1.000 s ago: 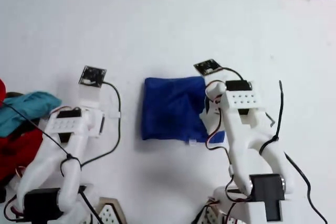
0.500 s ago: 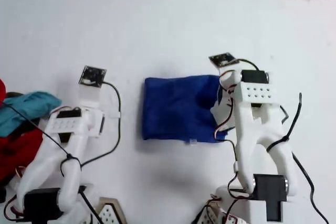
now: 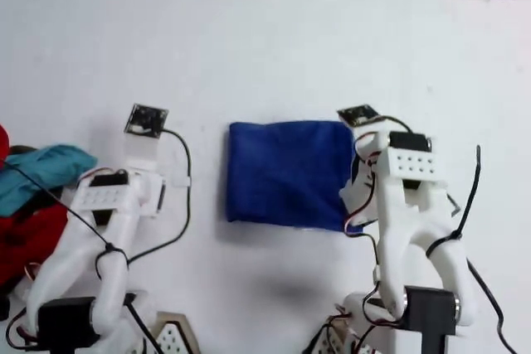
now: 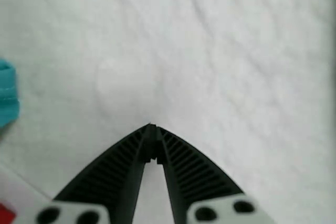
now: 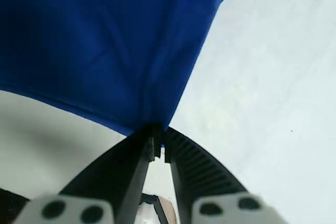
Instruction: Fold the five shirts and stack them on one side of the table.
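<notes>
- Blue shirt is lying folded mid-bench; my right pincer is touching its right edge, tips closed but holding no cloth.
- My left pincer is sitting closed, gripping nothing, over bare bench.
- Teal shirt and red shirt are lying heaped at the left edge.

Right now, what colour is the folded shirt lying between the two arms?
Plain deep blue, with no pattern. The blue shirt shows best in the high view.
</notes>
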